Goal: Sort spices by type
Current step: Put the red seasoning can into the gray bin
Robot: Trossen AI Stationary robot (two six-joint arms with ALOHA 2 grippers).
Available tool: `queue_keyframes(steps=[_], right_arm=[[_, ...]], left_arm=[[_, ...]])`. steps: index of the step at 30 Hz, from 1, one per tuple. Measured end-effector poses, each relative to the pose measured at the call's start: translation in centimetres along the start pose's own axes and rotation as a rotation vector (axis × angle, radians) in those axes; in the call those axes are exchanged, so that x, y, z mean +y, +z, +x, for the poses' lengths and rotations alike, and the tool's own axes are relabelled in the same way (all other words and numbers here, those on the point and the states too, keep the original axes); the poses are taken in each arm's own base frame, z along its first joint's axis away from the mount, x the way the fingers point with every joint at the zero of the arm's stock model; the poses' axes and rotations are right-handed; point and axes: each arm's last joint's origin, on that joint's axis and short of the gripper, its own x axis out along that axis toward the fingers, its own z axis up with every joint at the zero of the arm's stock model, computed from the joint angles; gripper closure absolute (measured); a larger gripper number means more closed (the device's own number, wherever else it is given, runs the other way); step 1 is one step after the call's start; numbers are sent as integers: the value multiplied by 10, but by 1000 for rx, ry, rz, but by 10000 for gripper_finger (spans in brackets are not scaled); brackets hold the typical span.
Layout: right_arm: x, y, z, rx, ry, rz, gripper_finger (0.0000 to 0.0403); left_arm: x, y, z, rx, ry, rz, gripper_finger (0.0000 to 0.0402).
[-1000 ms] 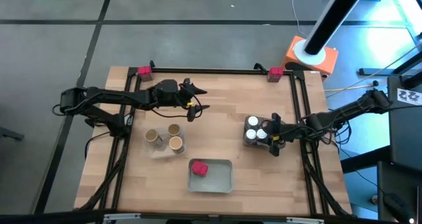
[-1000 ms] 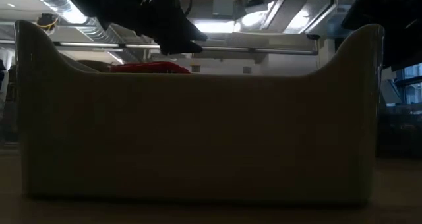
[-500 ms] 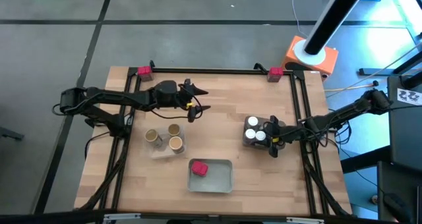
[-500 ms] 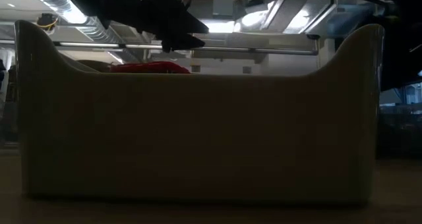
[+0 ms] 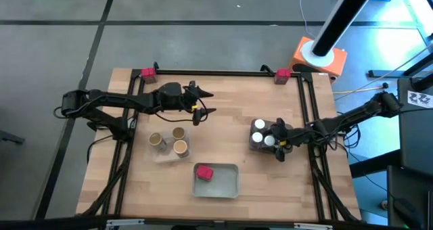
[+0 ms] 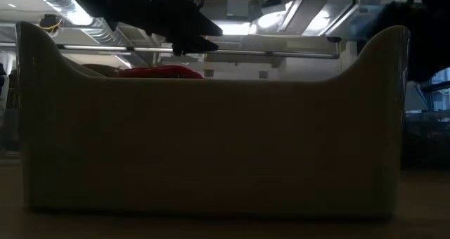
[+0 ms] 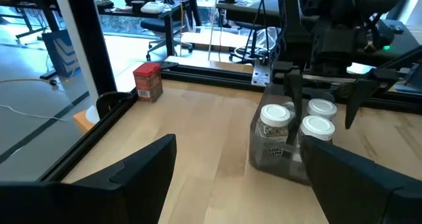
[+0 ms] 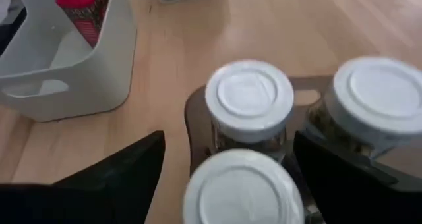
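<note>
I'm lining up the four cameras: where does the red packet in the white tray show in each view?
High: red packet near the table's front edge, in the white tray.
Low: red strip above the tray's near wall.
Left wrist: not in it.
Right wrist: far corner.
Shared landmark: the white tray.

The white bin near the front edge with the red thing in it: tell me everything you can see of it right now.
The white bin is a shallow, rounded-corner rectangular tray, plastic by its look, sitting flat on the wooden table at the front centre. Its side walls rise toward the corners, and one wall has a handle slot. Inside, toward its left end, lies a single red-pink packet. The rest of its floor is bare. No gripper touches it.
</note>
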Motion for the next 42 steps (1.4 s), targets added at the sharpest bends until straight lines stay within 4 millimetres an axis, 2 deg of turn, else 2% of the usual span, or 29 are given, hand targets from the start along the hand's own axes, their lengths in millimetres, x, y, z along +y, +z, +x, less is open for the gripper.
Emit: queue_keyframes(steps=[6, 10, 15, 19, 22, 28, 35, 42], right_arm=[[6, 24, -11, 13, -33, -43, 74], [9, 51, -22, -56, -128, -113, 77], [9, 78, -35, -155, -303, -200, 78], [-3, 94, -41, -194, -455, -213, 78], [-20, 102, -41, -194, -551, -193, 78], [-67, 109, -42, -156, -736, -89, 78], [-126, 117, -59, -155, -921, -26, 78], [-182, 128, -72, -49, -981, 75, 78]], left_arm=[[0, 0, 0, 4, 2, 22, 92], [4, 0, 0, 4, 40, 42, 92], [8, -8, -1, 94, 73, 43, 92], [15, -15, -3, 164, 131, 49, 92], [19, -19, -2, 195, 149, 72, 92], [23, -20, -2, 208, 153, 154, 92], [23, -21, -1, 222, 144, 229, 92], [23, -23, 1, 227, 141, 245, 92]])
